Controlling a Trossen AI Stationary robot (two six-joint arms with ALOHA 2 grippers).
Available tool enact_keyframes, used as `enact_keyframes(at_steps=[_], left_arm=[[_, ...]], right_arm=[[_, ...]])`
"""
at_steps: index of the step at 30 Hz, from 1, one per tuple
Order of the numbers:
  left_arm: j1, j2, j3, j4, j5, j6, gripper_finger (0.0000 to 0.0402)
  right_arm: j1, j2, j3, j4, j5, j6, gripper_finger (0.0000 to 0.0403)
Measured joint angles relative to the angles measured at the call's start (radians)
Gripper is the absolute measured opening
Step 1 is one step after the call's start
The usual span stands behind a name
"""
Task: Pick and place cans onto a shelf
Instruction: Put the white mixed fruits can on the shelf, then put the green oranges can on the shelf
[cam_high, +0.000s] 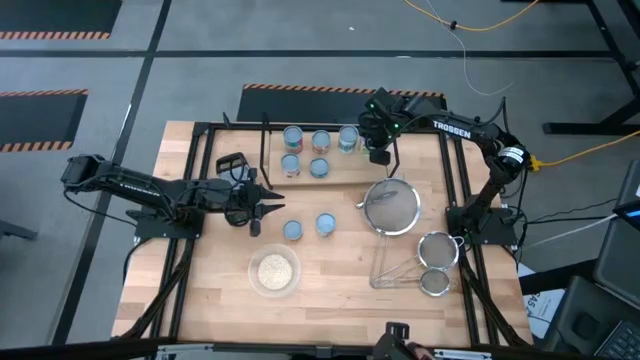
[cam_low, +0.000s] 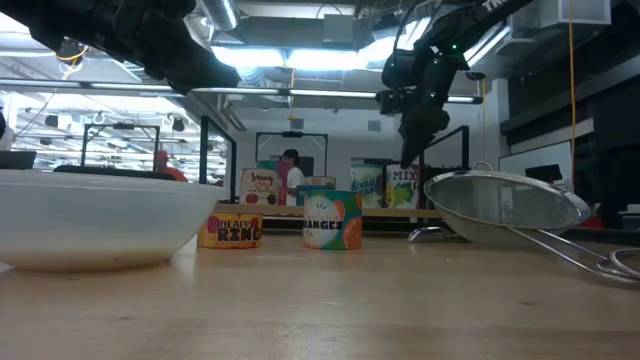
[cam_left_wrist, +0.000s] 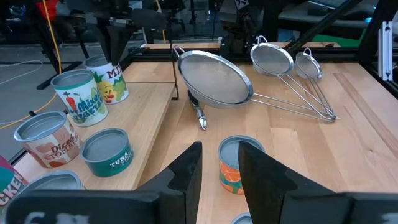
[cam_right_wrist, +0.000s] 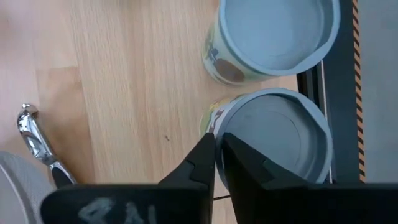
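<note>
The light-wood shelf lies at the table's far side with several cans on it, also in the left wrist view. Two more cans stand on the table: one with an orange label and one beside it. My left gripper is open and empty, level, just left of these two cans. My right gripper is nearly shut, pointing down over the can at the shelf's right end. My right gripper's nearly shut fingertips straddle the top rim of the can at the shelf's right end, coming from above. I cannot tell whether they touch it. The can stands upright on the shelf.
A large wire strainer lies right of the shelf, with two smaller strainers near the right edge. A clear bowl of pale grains stands at the near side. Black frame rails run along the table's sides.
</note>
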Motion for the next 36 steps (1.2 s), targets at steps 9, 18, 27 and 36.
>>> enact_keyframes(at_steps=[9,18,27,36], left_arm=[[0.0,0.0,0.0,0.0,0.0,0.0,0.0098],[0.0,0.0,0.0,0.0,0.0,0.0,0.0098],[0.0,0.0,0.0,0.0,0.0,0.0,0.0098],[0.0,0.0,0.0,0.0,0.001,0.0,0.0098]], right_arm=[[0.0,0.0,0.0,0.026,0.0,0.0,0.0041],[0.0,0.0,0.0,0.031,0.001,0.015,0.0077],[0.0,-0.003,0.0,0.038,0.001,0.011,0.0086],[0.032,-0.087,0.0,0.037,0.001,0.011,0.0086]])
